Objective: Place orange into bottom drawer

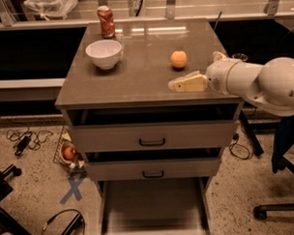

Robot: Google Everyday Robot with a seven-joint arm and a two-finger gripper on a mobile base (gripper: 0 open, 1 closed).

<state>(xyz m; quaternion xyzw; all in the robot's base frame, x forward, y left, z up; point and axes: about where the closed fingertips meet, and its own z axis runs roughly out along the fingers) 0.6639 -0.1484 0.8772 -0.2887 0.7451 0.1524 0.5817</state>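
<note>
Seeing bottom drawer (pixel 154 206) pulled out. Orange (pixel 179 59) sits on cabinet top (pixel 136 78), near my gripper (pixel 185 83) but apart. Gripper points left, fully open. Arm (pixel 262 81) reaches in level from right.

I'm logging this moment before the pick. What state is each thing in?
orange: resting on the cabinet top, not gripped.
bottom drawer: pulled open, floor bare.
upper two drawers: pulled out far less than the bottom one.
white bowl: upright on the top.
red can: upright near the back edge.
gripper: low over the top's front right, apart from the orange.
</note>
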